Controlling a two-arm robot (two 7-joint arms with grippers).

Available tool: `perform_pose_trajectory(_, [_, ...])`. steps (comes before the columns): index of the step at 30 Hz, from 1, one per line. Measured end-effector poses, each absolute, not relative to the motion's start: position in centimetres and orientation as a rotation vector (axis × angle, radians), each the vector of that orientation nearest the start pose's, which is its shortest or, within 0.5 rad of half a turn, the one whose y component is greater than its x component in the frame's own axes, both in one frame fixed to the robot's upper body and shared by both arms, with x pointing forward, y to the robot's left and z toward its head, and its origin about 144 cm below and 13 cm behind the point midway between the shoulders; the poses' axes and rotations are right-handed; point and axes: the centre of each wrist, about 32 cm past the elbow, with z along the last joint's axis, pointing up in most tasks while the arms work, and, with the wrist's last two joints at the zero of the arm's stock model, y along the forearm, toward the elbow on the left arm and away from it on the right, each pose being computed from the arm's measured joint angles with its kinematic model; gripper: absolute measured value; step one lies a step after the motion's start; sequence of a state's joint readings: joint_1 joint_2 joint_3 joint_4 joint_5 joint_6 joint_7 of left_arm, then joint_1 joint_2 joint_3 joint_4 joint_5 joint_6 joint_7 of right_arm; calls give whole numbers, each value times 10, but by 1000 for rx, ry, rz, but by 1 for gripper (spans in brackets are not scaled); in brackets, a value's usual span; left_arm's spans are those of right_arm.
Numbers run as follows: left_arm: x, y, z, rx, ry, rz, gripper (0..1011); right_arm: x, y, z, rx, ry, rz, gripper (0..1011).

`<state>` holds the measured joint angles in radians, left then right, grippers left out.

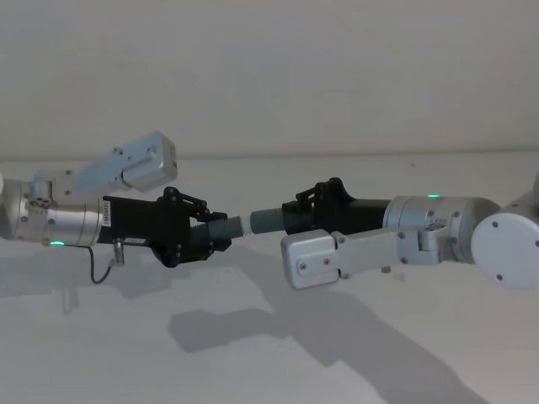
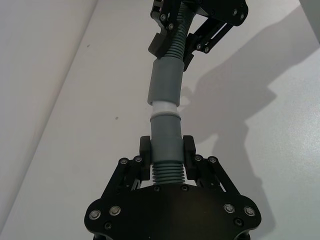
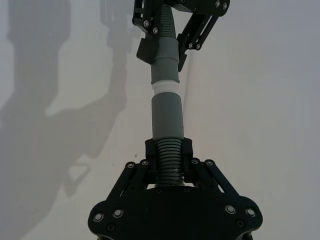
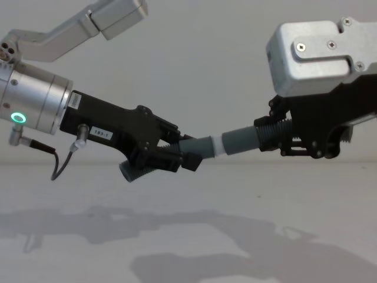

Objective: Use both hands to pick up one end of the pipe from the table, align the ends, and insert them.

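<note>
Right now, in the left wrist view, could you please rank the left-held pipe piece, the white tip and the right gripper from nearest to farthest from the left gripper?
1. Left-held pipe piece: clamped in the left gripper itself.
2. White tip: just beyond, at the mouth of the right-held pipe piece.
3. Right gripper: farthest, gripping that other piece's ribbed end above the table.
</note>
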<state>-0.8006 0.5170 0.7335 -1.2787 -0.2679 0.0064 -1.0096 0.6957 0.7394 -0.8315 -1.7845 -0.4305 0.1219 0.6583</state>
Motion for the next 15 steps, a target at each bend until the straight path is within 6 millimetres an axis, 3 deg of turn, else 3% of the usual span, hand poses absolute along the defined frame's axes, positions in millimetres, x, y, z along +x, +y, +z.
perform_pose_trajectory(15, [611, 239, 1300, 448, -364, 161, 341, 512, -207, 1326, -911, -1068, -335, 253])
